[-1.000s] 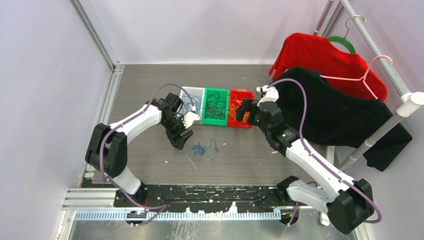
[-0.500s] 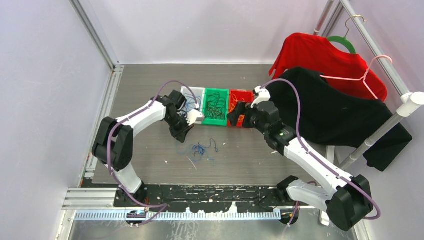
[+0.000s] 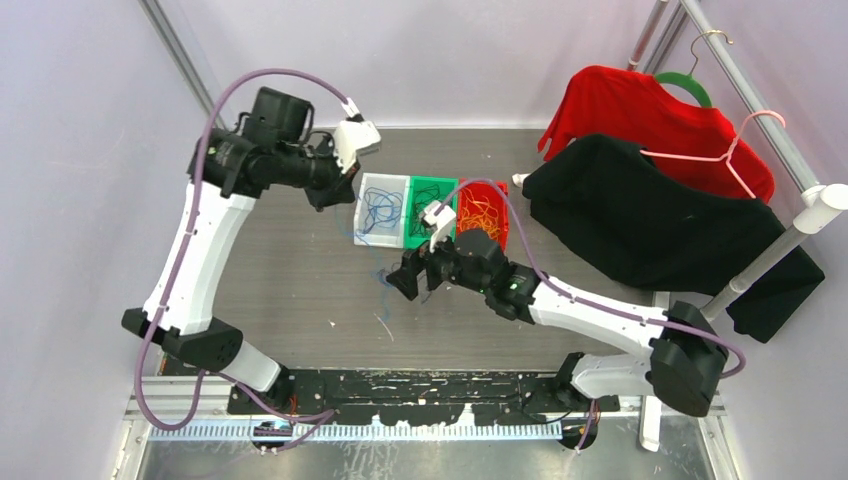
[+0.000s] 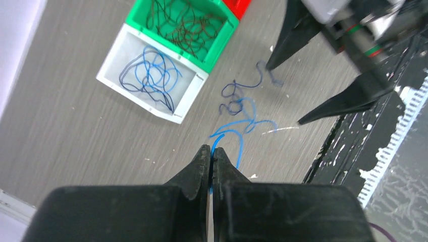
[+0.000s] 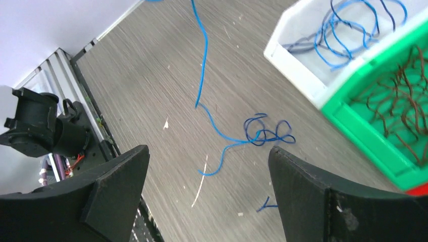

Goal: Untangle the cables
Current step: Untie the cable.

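Pinching a limp, light blue cable (image 5: 204,50), left claw (image 4: 211,151) is clamped; right claw (image 5: 208,150) gapes; grip far from knot (image 5: 267,134).

Left wrist view: red bin (image 4: 237,5) cut by the top edge, 1 corner showing; green bin (image 4: 223,43) far side cropped. Right wrist view: blue cable (image 5: 203,60) exits the top edge; white bin (image 5: 292,75) cropped at 2 edges. Top view: the cable's raised run too thin to trace.

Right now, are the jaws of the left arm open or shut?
Shut on a blue cable: the left wrist view shows both jaws pressed together, the cable running out between them.
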You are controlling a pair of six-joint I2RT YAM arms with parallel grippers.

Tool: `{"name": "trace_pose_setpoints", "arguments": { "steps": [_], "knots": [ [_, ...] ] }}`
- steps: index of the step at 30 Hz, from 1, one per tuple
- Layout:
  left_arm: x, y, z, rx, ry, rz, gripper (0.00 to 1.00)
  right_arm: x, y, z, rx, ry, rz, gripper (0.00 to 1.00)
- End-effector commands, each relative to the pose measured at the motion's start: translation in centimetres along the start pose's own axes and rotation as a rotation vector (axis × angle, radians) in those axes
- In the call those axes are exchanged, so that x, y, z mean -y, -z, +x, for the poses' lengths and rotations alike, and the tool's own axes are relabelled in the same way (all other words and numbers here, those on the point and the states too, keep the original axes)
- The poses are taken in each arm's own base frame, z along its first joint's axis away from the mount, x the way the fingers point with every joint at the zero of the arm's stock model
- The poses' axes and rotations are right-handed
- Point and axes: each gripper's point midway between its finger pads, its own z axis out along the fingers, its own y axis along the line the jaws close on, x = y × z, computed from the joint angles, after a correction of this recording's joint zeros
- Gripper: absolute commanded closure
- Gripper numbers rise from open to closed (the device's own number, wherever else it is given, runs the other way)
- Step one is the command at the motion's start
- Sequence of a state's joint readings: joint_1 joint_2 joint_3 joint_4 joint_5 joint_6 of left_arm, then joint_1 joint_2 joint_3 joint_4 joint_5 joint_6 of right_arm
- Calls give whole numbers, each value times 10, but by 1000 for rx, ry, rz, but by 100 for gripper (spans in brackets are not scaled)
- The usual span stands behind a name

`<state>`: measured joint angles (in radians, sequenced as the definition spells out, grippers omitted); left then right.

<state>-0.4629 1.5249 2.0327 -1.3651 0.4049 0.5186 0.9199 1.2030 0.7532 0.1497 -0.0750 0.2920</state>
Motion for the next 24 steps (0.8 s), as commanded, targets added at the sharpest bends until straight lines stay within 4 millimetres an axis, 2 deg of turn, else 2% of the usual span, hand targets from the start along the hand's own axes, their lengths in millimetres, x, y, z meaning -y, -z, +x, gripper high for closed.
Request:
{"name": "trace_pose_setpoints", "arguments": {
  "steps": [1, 4, 9, 15, 17, 20, 24],
  "knots": [
    [26, 27, -10, 15, 71, 62, 100, -33, -19, -68, 216, 94, -102, 7],
    [26, 43, -29, 90, 50, 36, 100, -41, -37, -73, 223, 123, -111, 7],
    [26, 65, -53, 189, 13, -8, 100, -51, -69, -63, 200, 146, -122, 7],
    [30, 94, -75, 302, -22, -57, 100, -40, -98, -56, 217, 143, -46, 12],
    [33, 105, -84, 357, -45, -72, 100, -42, -107, -53, 218, 135, -55, 13],
    [34, 121, -96, 439, -77, -109, 100, -54, -120, -42, 194, 137, -83, 14],
    [32, 140, -114, 544, -132, -167, 100, -59, -138, -21, 147, 106, -92, 18]
  ]
}}
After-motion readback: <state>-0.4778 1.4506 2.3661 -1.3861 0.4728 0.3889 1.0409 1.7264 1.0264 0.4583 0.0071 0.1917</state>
